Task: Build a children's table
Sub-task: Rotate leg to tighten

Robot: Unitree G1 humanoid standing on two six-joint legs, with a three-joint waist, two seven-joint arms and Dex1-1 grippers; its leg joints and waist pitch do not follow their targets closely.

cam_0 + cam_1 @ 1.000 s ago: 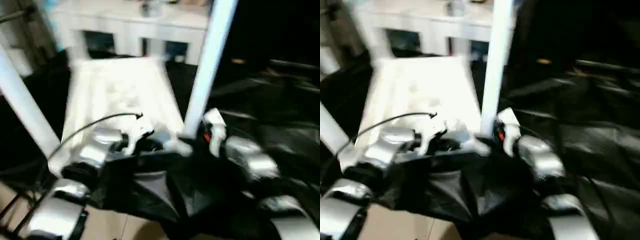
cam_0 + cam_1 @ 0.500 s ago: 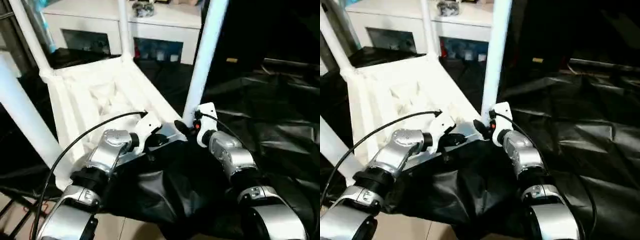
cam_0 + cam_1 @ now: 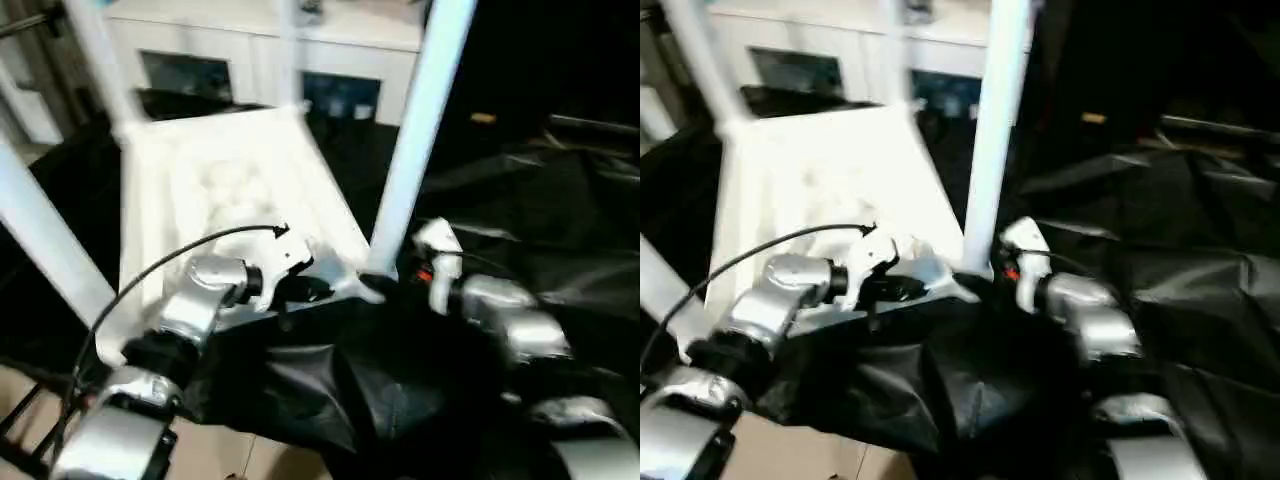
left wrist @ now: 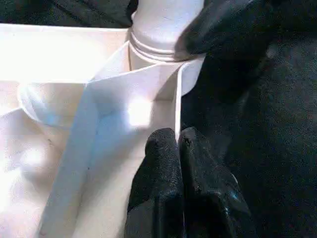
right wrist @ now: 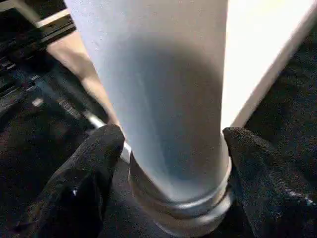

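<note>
The white plastic rectangular tabletop (image 3: 235, 205) lies upside down, ribbed underside up, on crumpled black plastic sheeting (image 3: 520, 200) that covers the surface beneath it. Long white tapered tube legs stand in its corner sockets; the nearest leg (image 3: 415, 130) rises from the near right corner. The left gripper (image 4: 181, 163) is clenched, its black fingers pressed together against a thin rib of the tabletop beside that socket. The right gripper (image 5: 171, 163) straddles the base of the nearest leg, one black finger (image 5: 91, 163) at either side; whether it is pressing the tube I cannot tell. Behind the tabletop stands a white cabinet with glass doors (image 3: 260, 60), and bare tan floor (image 3: 215, 450) shows at the sheeting's near edge.
</note>
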